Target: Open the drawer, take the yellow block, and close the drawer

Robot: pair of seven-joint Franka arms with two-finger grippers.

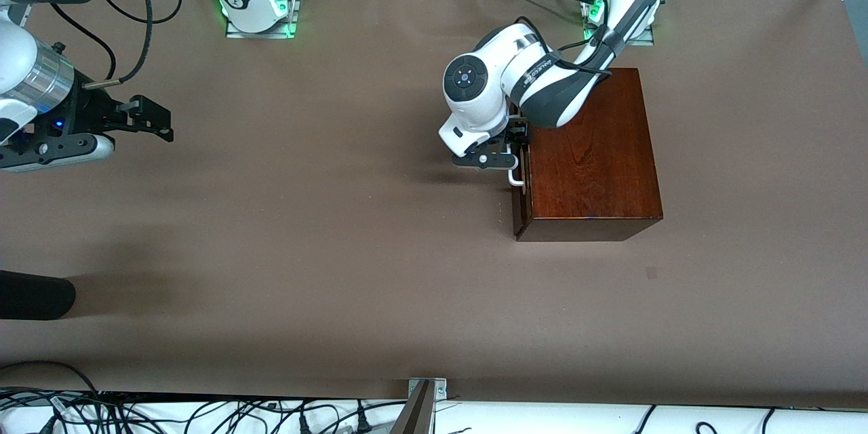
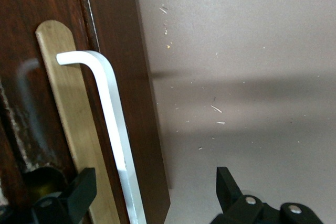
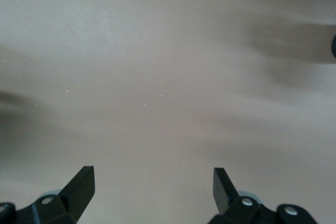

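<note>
Hanging over bare brown table (image 1: 325,237) at the right arm's end, the right gripper (image 1: 146,119) waits with its fingers (image 3: 79,184) spread wide and nothing between them; its wrist view shows only the tabletop (image 3: 168,77) below. Toward the left arm's end stands the dark wooden box (image 1: 586,149), its glossy top catching the light. The left arm reaches down from its base to the box's drawer (image 1: 519,196), which sits pushed in, flush with the box's face. The left gripper (image 1: 505,149) is at the white handle (image 1: 516,178) on that front. In the left wrist view the fingers are parted: one finger (image 2: 79,190) lies against the drawer front (image 2: 31,103), the other (image 2: 228,184) over the table, with the handle bar (image 2: 113,124) between them but not squeezed. The yellow block is nowhere in sight in any view.
</note>
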